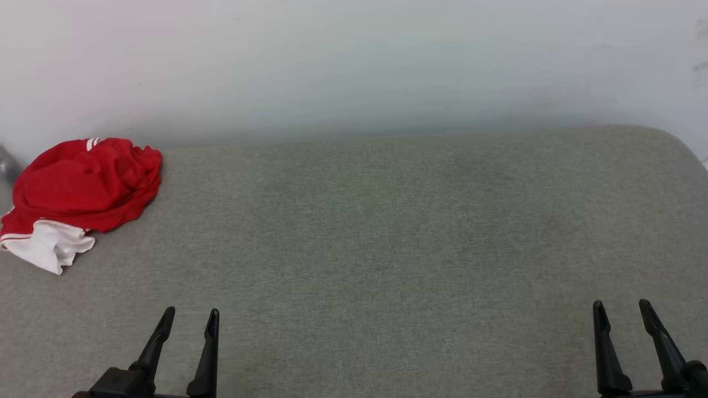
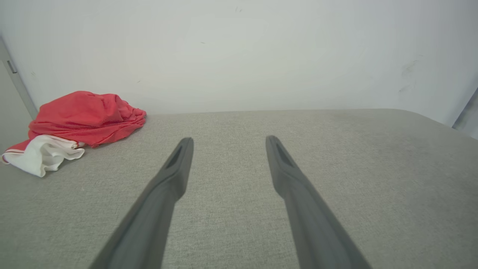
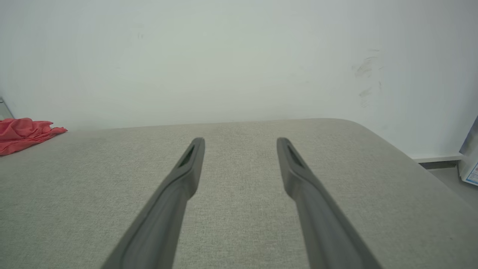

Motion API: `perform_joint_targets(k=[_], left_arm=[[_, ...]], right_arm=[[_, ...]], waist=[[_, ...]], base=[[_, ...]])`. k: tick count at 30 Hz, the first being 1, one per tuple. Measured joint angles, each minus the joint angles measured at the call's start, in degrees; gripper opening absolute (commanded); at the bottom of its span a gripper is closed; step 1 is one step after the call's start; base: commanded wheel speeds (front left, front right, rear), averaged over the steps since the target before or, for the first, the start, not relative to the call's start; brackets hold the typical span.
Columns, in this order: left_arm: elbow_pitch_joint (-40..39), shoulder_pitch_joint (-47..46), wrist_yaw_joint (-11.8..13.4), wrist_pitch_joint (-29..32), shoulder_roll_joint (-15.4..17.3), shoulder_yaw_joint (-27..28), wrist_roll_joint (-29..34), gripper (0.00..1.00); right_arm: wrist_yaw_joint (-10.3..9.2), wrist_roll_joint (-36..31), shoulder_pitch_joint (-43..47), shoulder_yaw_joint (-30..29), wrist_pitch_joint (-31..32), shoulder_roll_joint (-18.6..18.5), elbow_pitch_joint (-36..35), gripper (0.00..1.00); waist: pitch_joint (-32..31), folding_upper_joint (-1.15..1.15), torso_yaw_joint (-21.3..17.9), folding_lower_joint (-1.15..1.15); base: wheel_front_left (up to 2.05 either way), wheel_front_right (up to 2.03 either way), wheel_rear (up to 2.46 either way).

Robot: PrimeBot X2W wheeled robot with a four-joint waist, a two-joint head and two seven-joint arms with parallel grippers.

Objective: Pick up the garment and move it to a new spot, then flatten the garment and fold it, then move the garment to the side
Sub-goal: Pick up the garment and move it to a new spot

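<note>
The left gripper (image 1: 191, 311) and right gripper (image 1: 620, 303) hang empty, fingers spread wide, over the grey cushion (image 1: 387, 232). The garment (image 1: 83, 188) lies crumpled well ahead and to the left of the left gripper, far left of the right one, close by the wall. The pick-up is not yet begun. It seems best for the left gripper to reach forward-left, come down on a raised red fold (not the loose white sleeve (image 2: 41, 158), which would likely trail the rest) and bite deep. The left wrist view gives that sleeve plainly. The right wrist view catches a red edge far left of its fingers, and a pale carton (image 3: 471, 164) off to their right.
</note>
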Motion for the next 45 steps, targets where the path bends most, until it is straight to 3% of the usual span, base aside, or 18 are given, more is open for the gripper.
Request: perform_joint_targets(k=[7, 31, 40, 43, 45], left_arm=[[-0.1, 0.0, 0.0, -0.1, 0.1, 0.5, -0.3, 1.00], [0.9, 0.5, 0.0, -0.2, -0.1, 3.3, -2.4, 1.00], [2.2, -1.3, 0.0, -0.2, 0.6, 6.5, -4.3, 1.00], [2.3, -4.3, 0.0, -0.2, -0.4, 10.4, -9.7, 1.00], [3.4, -6.6, 0.0, -0.2, 0.9, 12.6, -11.4, 1.00]], right_arm=[[0.00, 0.1, 0.3, -0.1, 0.0, 0.1, 0.3, 1.00], [0.01, 0.7, 2.8, 1.8, 0.0, 1.3, 2.3, 1.00], [0.01, 0.6, 3.4, 0.7, 0.0, 1.5, 2.3, 1.00], [0.01, 0.4, 3.1, 0.5, 0.0, 1.5, 2.1, 1.00], [0.01, 0.1, 2.7, 0.3, 0.0, 1.6, 1.9, 1.00]], waist=[[0.0, 0.00, 2.8, 0.00], [-0.2, 0.00, 26.3, 0.00], [1.3, 0.00, 27.5, 0.00], [2.5, 0.00, 26.4, 0.00], [3.4, 0.00, 25.5, 0.00]], base=[[0.00, 0.00, 0.00], [0.00, 0.00, 0.00], [0.00, 0.00, 0.00], [0.00, 0.00, 0.00], [0.00, 0.00, 0.00]])
